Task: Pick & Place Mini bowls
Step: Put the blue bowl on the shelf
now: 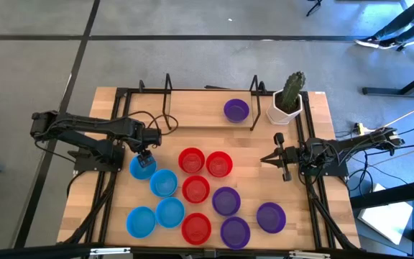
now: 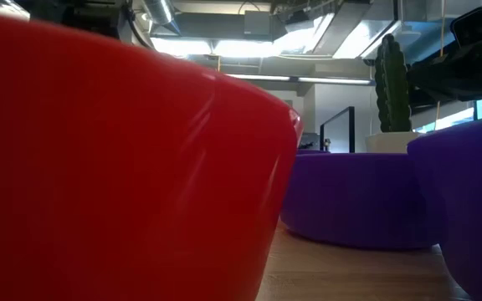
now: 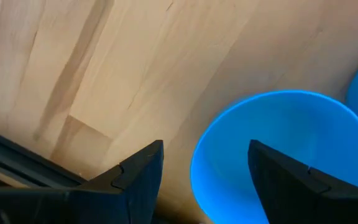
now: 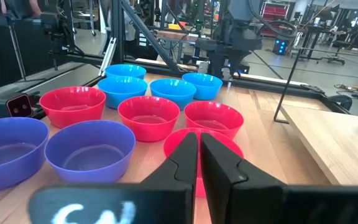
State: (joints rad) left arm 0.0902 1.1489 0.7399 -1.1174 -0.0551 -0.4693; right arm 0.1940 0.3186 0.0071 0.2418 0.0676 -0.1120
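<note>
From above, the left hand (image 1: 144, 157) hangs open over a small round blue plastic bowl (image 1: 141, 167) near the wooden tabletop's (image 1: 113, 205) left edge; the right hand (image 1: 279, 160), closed and empty, waits near the right edge. The left wrist view shows its fingers (image 3: 143, 167) straddling the bowl's rim (image 3: 197, 163). The bowl looks light, stiff and slick, so pinching that thin rim seems best.
</note>
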